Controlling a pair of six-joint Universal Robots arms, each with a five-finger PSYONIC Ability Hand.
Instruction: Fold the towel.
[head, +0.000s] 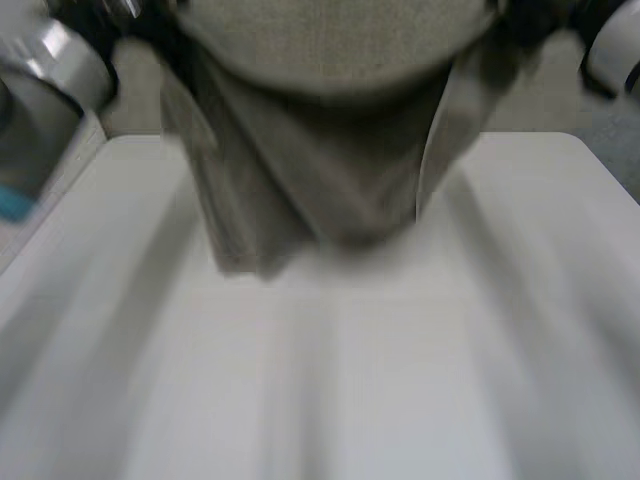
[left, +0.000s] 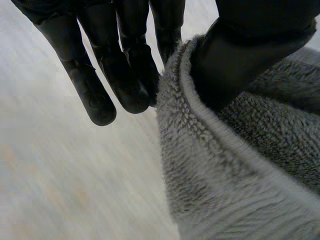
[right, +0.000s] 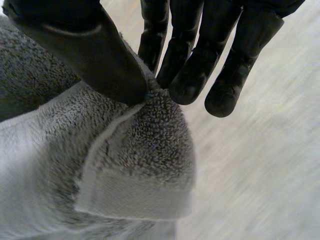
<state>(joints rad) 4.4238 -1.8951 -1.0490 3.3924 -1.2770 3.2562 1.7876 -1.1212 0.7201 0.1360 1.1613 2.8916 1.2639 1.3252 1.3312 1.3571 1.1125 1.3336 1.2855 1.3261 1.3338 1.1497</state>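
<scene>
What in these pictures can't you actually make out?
- Head view: the grey fluffy towel hangs before the camera, hiding the middle of the white table; the towel's top is blurred.
- Left wrist view: the left robot hand pinches a hem; its thumb covers the pinched spot.
- Right wrist view: the right robot hand pinches a corner; the towel's remainder is cut off.

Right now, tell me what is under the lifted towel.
The left hand and right hand pinch the towel up; below it lies white table. The table behind its hanging folds is hidden.

Soft, even, diffuse light throughout
</scene>
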